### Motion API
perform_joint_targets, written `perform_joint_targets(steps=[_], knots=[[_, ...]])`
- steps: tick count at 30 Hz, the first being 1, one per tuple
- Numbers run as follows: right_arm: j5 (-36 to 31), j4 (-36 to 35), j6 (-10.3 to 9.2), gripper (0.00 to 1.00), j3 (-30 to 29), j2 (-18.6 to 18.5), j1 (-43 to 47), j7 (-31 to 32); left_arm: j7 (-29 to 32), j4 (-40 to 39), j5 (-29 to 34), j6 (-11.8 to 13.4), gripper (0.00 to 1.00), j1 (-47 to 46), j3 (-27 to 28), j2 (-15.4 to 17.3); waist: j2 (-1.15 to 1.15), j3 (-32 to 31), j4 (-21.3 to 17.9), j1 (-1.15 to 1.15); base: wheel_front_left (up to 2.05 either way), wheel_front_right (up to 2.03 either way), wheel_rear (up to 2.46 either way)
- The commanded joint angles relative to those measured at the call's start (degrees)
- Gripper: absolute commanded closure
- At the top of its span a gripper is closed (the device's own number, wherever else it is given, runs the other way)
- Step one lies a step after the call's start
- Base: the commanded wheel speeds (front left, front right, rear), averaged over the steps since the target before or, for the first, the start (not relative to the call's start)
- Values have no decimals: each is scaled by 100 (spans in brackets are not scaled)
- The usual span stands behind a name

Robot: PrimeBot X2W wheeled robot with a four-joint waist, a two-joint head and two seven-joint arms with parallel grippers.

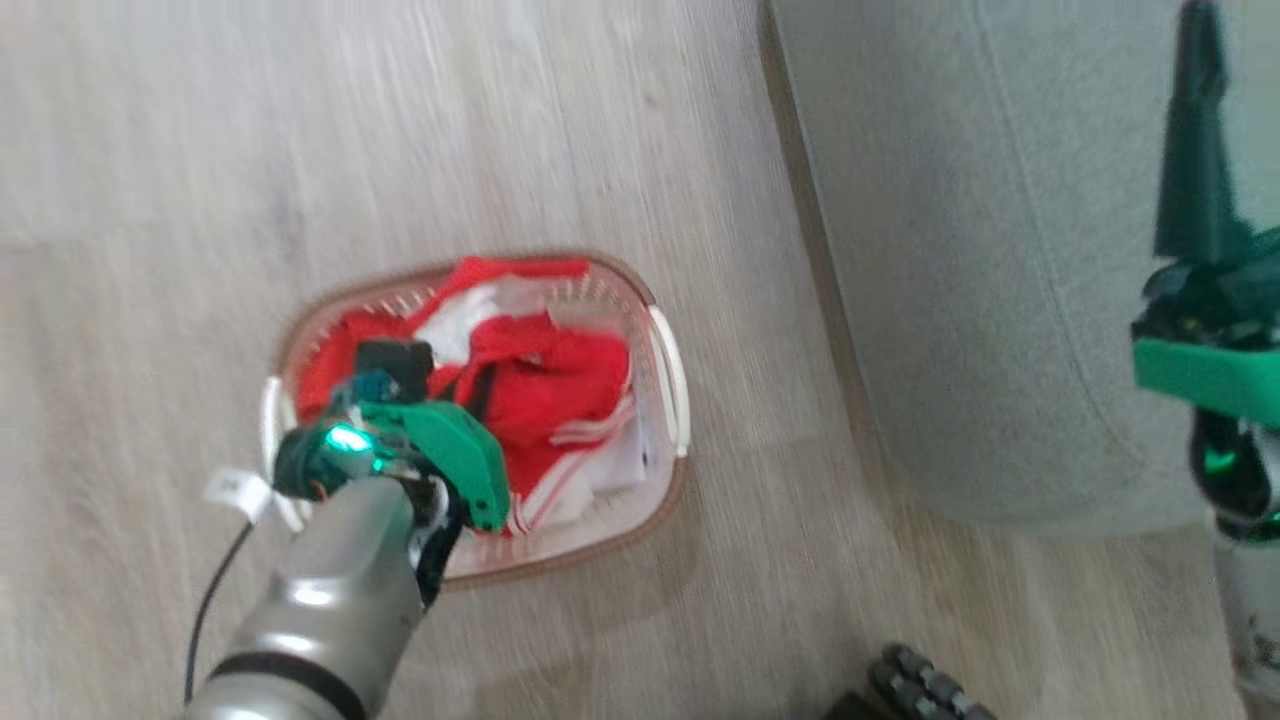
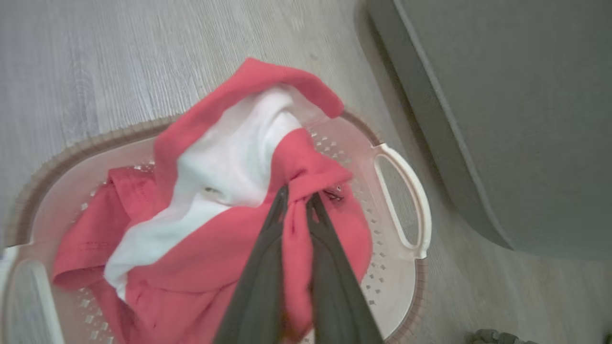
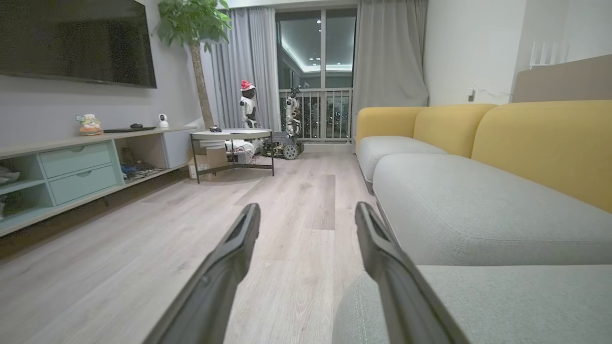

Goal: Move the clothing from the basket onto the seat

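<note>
head view: the left gripper (image 1: pixel 478 388) was down in the oval laundry basket (image 1: pixel 668 380) at centre-left, its fingers buried in the red sports clothing (image 1: pixel 565 385). the basket's long axis ran handle to handle, left to right across the frame. the grey-green sofa seat (image 1: pixel 980 300) filled the upper right, well apart from the basket, so the carry looked to run rightward. the right gripper (image 1: pixel 1198 150) hung at the far right edge over the seat, the nearer arm to it.

left wrist view: the jaws were pressed together, pinching a bunched red fold (image 2: pixel 296 239). the garment trailed away to the lower left, one flap draped over the rim (image 2: pixel 71 150) at the top. the seat (image 2: pixel 502 119) sat upper right.

right wrist view: the right gripper (image 3: pixel 307 210) was spread wide and empty, pointing along the seat's (image 3: pixel 478 210) front edge.
</note>
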Motion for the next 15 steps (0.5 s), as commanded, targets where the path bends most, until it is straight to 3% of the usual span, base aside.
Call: perform_joint_targets(steps=[1, 5, 15], knots=[[-24, -105, -1, 0, 108, -62, 270, -28, -106, -244, -84, -21, 100, 181, 7, 50, -1, -658, 288, 0, 0, 0, 0], [-88, -19, -1, 0, 145, -55, 519, -28, -118, -673, -133, 24, 100, 408, 8, 50, -1, -1080, 472, 0, 0, 0, 0], [-261, 188, -1, 0, 406, 11, 1091, -28, -121, -2112, 318, 120, 100, 1124, 604, 82, -1, -1935, 859, 0, 0, 0, 0]])
